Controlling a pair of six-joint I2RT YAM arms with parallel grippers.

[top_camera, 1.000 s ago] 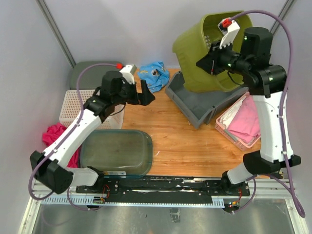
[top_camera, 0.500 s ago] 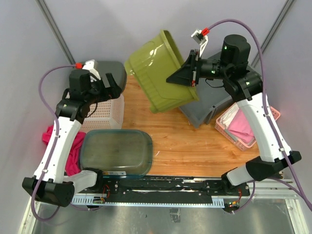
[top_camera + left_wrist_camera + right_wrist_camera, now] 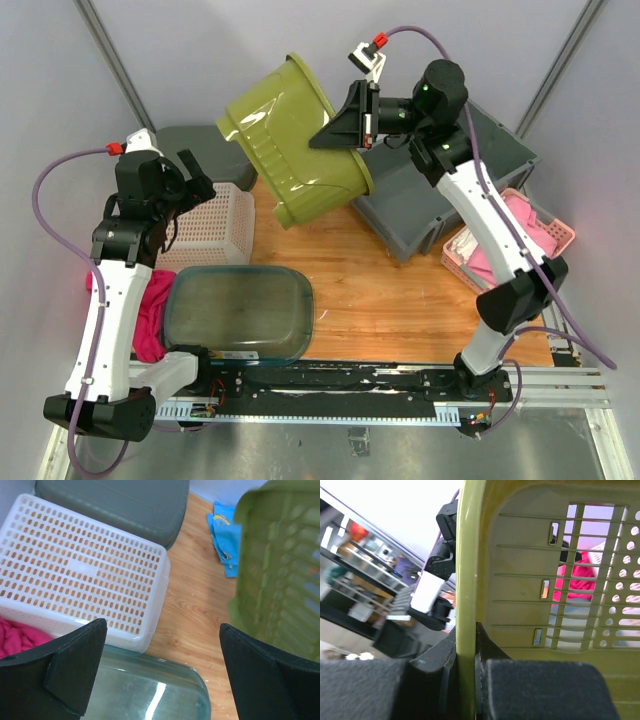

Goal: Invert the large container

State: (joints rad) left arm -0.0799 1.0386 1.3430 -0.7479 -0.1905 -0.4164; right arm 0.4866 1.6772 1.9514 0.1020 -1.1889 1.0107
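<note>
The large container is an olive-green slotted basket point(image 3: 290, 135), held in the air over the back of the table and tipped far over, its base toward the lower left. My right gripper point(image 3: 335, 130) is shut on its rim; in the right wrist view the rim point(image 3: 466, 600) runs straight between my fingers point(image 3: 535, 690). The basket's side also fills the right edge of the left wrist view point(image 3: 280, 575). My left gripper point(image 3: 190, 175) is open and empty, above the white perforated basket point(image 3: 205, 225) at the left.
A clear lidded tub point(image 3: 240, 310) lies at the near left. A grey bin point(image 3: 450, 205) and a pink basket of pink cloth point(image 3: 510, 240) stand at the right. A grey lid point(image 3: 195, 140) lies back left, magenta cloth point(image 3: 150, 310) far left, blue cloth point(image 3: 225, 540) on the wood.
My right arm has swung the green basket up and leftward, tipping it further over. My left arm has drawn back to the left, over the white basket.
</note>
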